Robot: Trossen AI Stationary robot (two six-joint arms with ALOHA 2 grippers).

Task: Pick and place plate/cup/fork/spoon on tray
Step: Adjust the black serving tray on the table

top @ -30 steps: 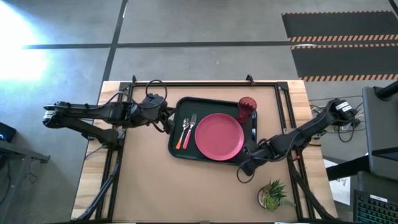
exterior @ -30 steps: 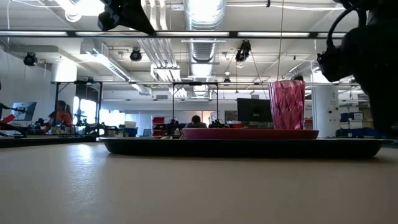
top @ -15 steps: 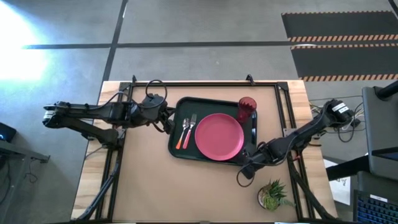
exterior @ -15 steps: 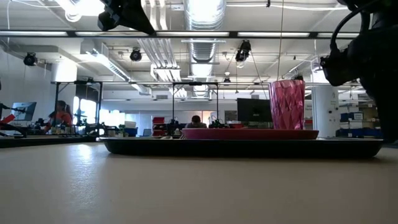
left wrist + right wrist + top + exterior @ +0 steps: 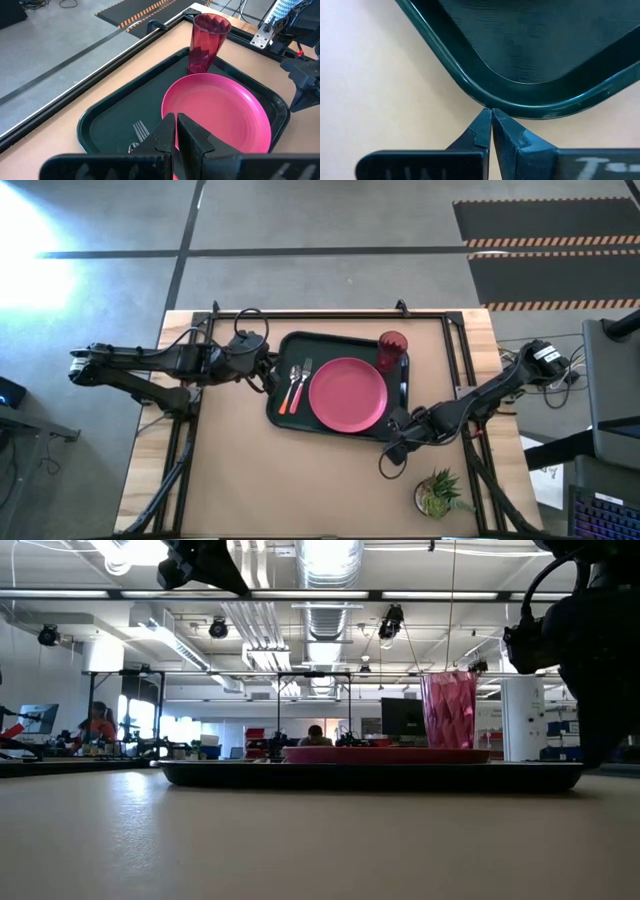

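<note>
The tray (image 5: 340, 393) is sitting toward the far edge of the table (image 5: 240, 480), with all four pieces on it: the plate (image 5: 347, 393) is lying in the middle, the cup (image 5: 391, 352) is standing upright at the tray's far right corner, and the fork (image 5: 297, 383) and spoon (image 5: 287, 388) are lying side by side along its left edge. The right gripper (image 5: 491, 116) is sitting fully closed and empty, its tips pressing against the rim at the tray's near right corner. The left gripper (image 5: 176, 131) is also closed and empty, hovering just beside the tray's left edge. In my judgement the loading is complete, and the risk now lies in that contact at the corner: any further push is likely to slide or rotate the tray toward the far left of the table, and a jolt could tip the tall, narrow cup or shift the cutlery under the plate. A potted plant (image 5: 438, 493) is standing near the table's near right corner, close to the right arm. The table surface is bare tan board; beyond it a large workshop is showing, with ceiling ducts and a seated person (image 5: 98, 725) in the distance.
</note>
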